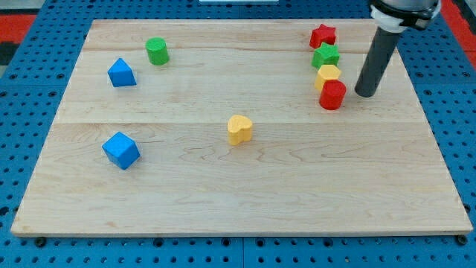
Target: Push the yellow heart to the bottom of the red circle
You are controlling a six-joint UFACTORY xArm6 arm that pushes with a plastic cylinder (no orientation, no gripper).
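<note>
The yellow heart (pixel 239 129) lies near the middle of the wooden board. The red circle (pixel 332 95) stands at the view's upper right, at the lower end of a column of blocks. My tip (pixel 366 93) rests on the board just to the right of the red circle, a small gap apart. It is far to the right of the yellow heart and a little above it.
Above the red circle a yellow block (pixel 326 76), a green star (pixel 326 55) and a red star (pixel 323 35) form a column. A green cylinder (pixel 157 51) and two blue blocks (pixel 121 73) (pixel 121 150) lie at the left. The board's edge (pixel 238 232) borders blue pegboard.
</note>
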